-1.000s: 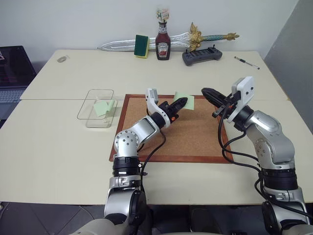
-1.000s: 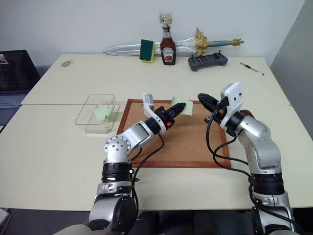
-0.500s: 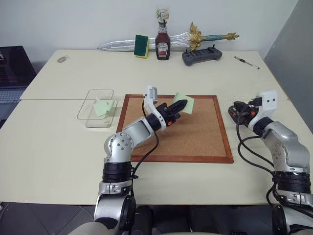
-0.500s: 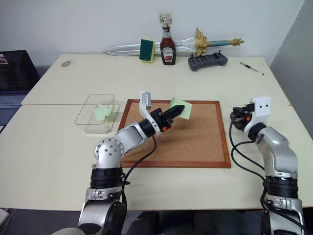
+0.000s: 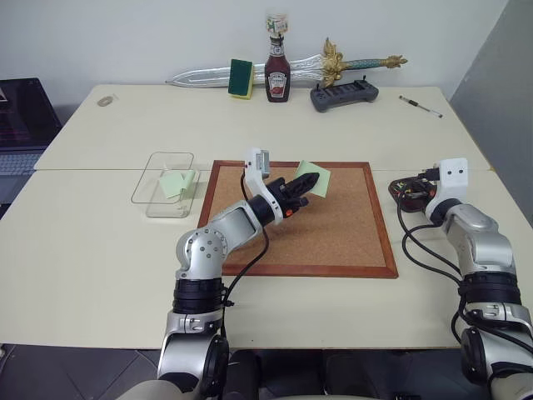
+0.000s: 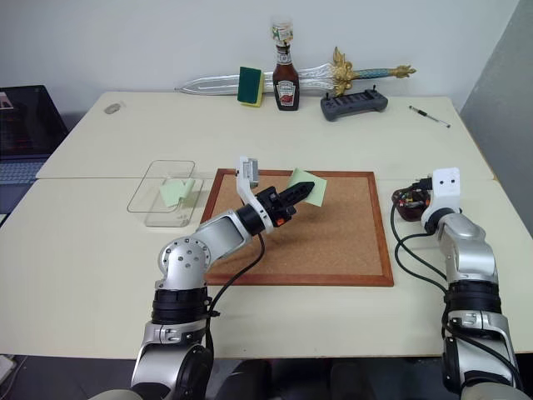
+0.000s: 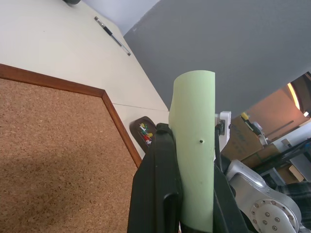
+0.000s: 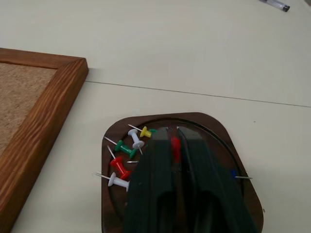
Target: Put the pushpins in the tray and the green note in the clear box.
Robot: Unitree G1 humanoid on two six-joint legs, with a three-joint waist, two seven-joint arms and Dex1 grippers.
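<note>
Over the tray (image 8: 233, 145), right of the corkboard (image 5: 333, 225), the right gripper (image 8: 174, 133) has swung across — fingers parting around a red pushpin (image 8: 175, 148), likely dropping it; the left gripper (image 7: 187, 141) stays clenched on the green note (image 7: 194, 141).

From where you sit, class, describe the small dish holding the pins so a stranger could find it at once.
Start at the wood-framed corkboard on the cream table. Just past its right edge sits a small glossy reddish-brown tray with rounded corners, under the right tool. Unlike the clear plastic box left of the board, it holds coloured pushpins.
</note>
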